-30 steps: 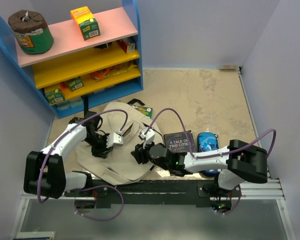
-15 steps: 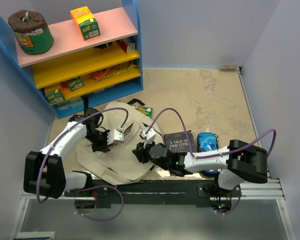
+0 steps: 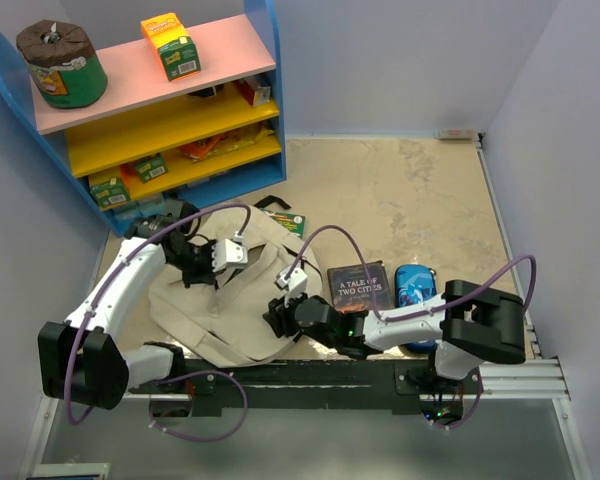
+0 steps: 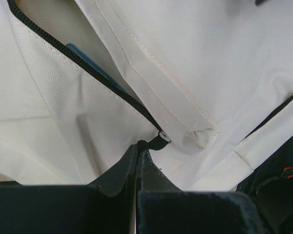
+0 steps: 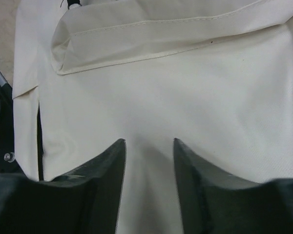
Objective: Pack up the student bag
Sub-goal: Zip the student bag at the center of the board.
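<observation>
The student bag (image 3: 230,300) is a floppy cream backpack lying flat at the near left of the table. My left gripper (image 3: 198,262) is over its far left part. In the left wrist view it (image 4: 138,146) is shut on the black zipper pull (image 4: 155,142) at the end of the black zipper (image 4: 102,73). A blue edge (image 4: 95,66) shows inside the open slit. My right gripper (image 3: 277,318) is at the bag's near right edge. In the right wrist view it (image 5: 149,144) is open, with its tips against the cream fabric (image 5: 185,87).
A dark book, "A Tale of Two Cities" (image 3: 357,287), lies right of the bag, and a glossy blue pencil case (image 3: 416,285) lies to the right of it. A green-edged book (image 3: 285,218) sits behind the bag. A blue shelf unit (image 3: 150,110) stands at the back left. Walls close in on both sides.
My left gripper has moved toward the back of the table, holding the zipper pull. My right gripper has shifted slightly nearer, staying on the bag's edge.
</observation>
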Available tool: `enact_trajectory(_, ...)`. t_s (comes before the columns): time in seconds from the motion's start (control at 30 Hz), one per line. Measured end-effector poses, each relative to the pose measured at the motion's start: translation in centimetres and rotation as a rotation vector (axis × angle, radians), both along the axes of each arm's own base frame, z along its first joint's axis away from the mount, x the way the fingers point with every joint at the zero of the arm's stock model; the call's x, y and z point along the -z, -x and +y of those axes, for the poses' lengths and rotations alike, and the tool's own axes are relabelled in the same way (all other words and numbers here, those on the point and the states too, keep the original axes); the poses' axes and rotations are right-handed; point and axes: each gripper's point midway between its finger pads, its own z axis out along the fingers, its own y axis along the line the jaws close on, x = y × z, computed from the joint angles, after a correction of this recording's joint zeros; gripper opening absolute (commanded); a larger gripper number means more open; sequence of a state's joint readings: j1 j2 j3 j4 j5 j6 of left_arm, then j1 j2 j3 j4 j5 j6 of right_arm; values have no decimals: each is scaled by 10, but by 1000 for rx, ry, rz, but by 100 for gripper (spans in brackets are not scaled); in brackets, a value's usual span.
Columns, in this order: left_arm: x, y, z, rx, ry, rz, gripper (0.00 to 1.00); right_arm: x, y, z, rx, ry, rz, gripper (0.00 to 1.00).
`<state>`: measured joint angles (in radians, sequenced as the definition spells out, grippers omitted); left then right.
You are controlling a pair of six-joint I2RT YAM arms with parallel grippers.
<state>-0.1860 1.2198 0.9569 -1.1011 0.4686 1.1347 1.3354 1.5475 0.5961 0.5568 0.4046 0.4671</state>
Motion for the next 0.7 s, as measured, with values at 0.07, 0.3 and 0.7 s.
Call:
enact_trajectory(0.07,-1,-1,-3,-11,15,2,0,-1,1,6,-8,5,-3,62)
enact_trajectory(0.3,-1,3,-39,45,62,8,0,-38,4,41,-47,-67,-48,72)
enact_trajectory(0.7,-19,-5,-110,72,220,102,0,-72,34,-7,19,-103,-63,76)
